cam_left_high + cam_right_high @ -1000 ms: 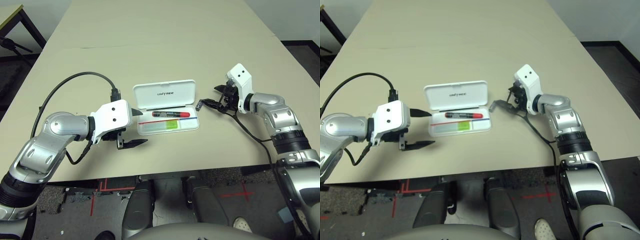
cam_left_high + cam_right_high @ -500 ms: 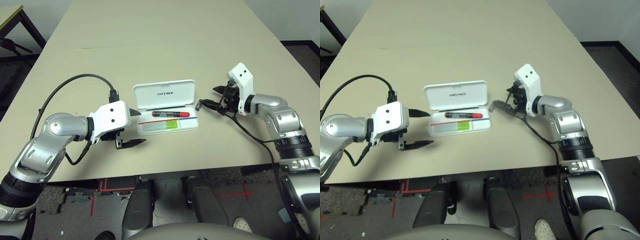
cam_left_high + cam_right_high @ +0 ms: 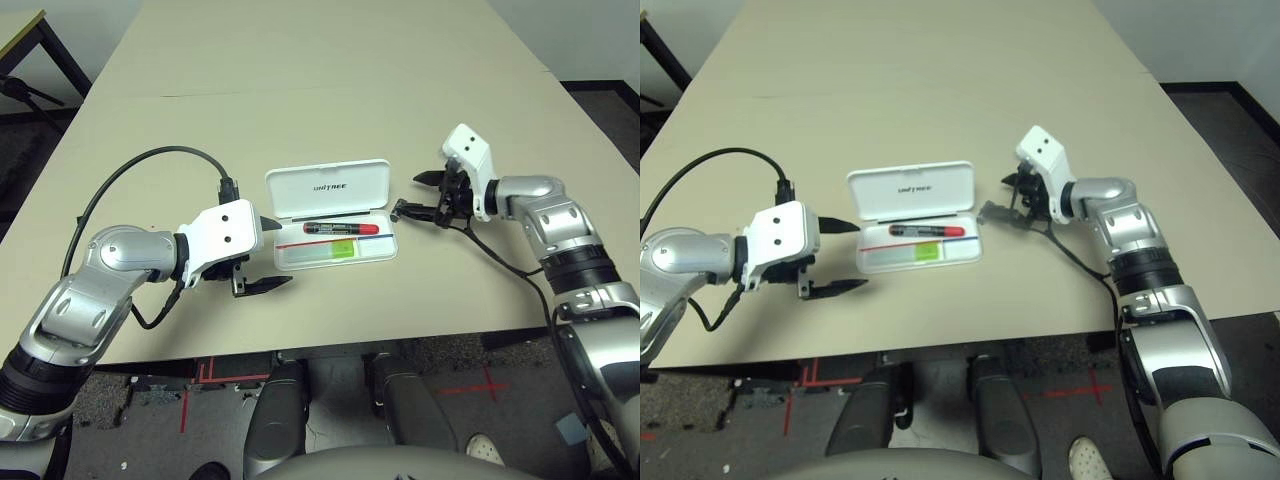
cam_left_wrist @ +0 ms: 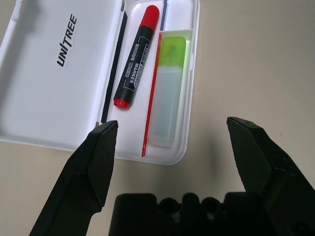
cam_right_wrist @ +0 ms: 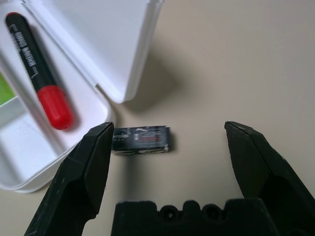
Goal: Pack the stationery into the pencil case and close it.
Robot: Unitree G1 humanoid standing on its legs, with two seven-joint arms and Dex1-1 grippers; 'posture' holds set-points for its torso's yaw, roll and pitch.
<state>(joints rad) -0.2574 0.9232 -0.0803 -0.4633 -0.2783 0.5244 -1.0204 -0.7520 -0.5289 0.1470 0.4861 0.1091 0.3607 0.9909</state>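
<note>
With marker (image 4: 137,58) and highlighter (image 4: 168,96) in the case (image 3: 330,188), the wide-open right hand (image 5: 167,147) should straddle the stub (image 5: 141,139) on the table (image 3: 330,100), then pinch squarely.

White pencil case (image 3: 330,212), dark UNITREE lettering on lid. Black marker (image 4: 136,56), red cap, white print. Pale highlighter (image 4: 166,96) with lime-green cap. Thin red-and-blue pencil (image 4: 151,91). Dark grey stubby piece (image 5: 141,140) (small label, unreadable). Beige counter (image 3: 330,110).

lettering on small dark piece (image 5: 141,139) illegible
</note>
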